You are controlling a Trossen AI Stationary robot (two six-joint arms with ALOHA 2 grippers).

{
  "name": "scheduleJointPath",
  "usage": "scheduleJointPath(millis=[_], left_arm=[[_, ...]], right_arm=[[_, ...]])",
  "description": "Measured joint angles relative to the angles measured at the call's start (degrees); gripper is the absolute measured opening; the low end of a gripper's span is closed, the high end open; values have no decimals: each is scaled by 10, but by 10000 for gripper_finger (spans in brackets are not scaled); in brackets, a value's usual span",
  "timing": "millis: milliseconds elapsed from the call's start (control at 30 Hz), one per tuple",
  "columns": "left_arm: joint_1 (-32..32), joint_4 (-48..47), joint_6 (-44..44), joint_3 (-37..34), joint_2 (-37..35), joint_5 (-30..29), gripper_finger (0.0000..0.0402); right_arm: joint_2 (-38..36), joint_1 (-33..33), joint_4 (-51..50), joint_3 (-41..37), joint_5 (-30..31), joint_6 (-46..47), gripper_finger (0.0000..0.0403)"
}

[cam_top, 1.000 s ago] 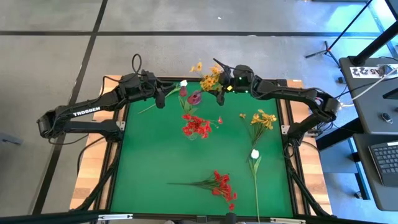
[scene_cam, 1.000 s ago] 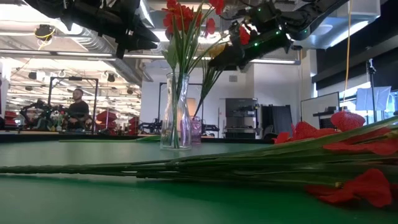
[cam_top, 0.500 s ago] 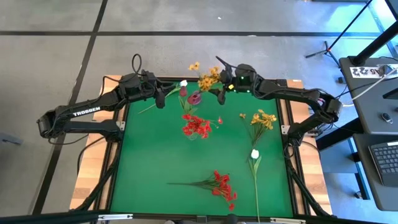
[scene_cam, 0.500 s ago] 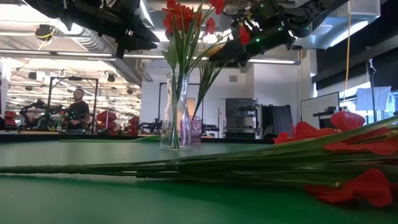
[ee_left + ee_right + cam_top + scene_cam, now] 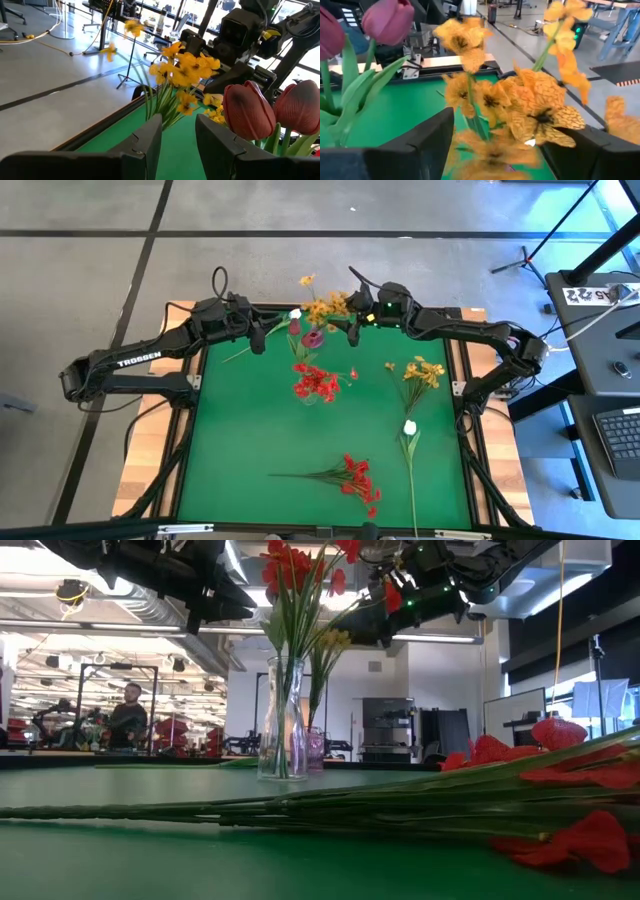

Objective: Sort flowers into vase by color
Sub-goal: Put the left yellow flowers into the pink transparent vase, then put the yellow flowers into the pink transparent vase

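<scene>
Right gripper (image 5: pixel 352 325) sits in the upper middle of the high view, open beside a yellow-orange spray (image 5: pixel 322 308) whose blooms fan toward the top-left of it. Judgement: it's been let go, its stems already in the smaller pinkish vase. Left gripper (image 5: pixel 258 338) hangs upper left of centre, near the dark red-pink buds (image 5: pixel 312 336) and a white bud (image 5: pixel 295 313). Red spray (image 5: pixel 316 384) stands mid-frame in its vase. Lying flat on the green table (image 5: pixel 240 430): a 2nd yellow spray (image 5: pixel 422 372) at right, a 2nd white bud (image 5: pixel 409 427) below it, a 2nd red spray (image 5: pixel 355 476) at lower centre. Those 3 look unsorted.

Low view: clear glass vase (image 5: pixel 281 720) at centre holds red blooms and green stems; a smaller pinkish vase (image 5: pixel 315 749) stands just behind it. Released yellow blooms (image 5: pixel 335 639) show just right of the clear vase's neck, with their stems running down behind it. Red spray on the table fills the lower right.

Left wrist view: left fingers (image 5: pixel 149 139) stand apart with nothing between them, so the arm is waiting. Yellow spray at centre, 2 red-pink buds (image 5: pixel 248 111) at right, right arm behind.

Right wrist view: right fingers (image 5: pixel 427 135) at lower left and lower right, yellow stems passing between them; blooms fill the frame.
</scene>
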Motion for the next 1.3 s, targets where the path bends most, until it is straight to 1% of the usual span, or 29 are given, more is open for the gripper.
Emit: scheduleJointPath(millis=[133,233,400,567,767,967,1133,1300], left_arm=[[0,-5,-2,0,0,0,114],[0,-15,-2,0,0,0,114],[0,-27,-3,0,0,-18,114],[0,-29,-3,0,0,-30,114],[0,-34,-3,0,0,-30,114],[0,-53,-4,0,0,-30,114],[0,-57,-3,0,0,-30,114],[0,-57,-3,0,0,-30,114]], right_arm=[[-9,0,0,0,7,-1,285],[-32,0,-5,0,7,-1,285],[-89,0,-62,0,15,-15,285],[-156,0,-131,0,45,-20,285],[-224,0,-235,0,87,-12,285],[-263,0,-370,0,121,35,285],[-263,0,-516,0,153,111,285],[-253,0,-639,-1,157,211,285]])
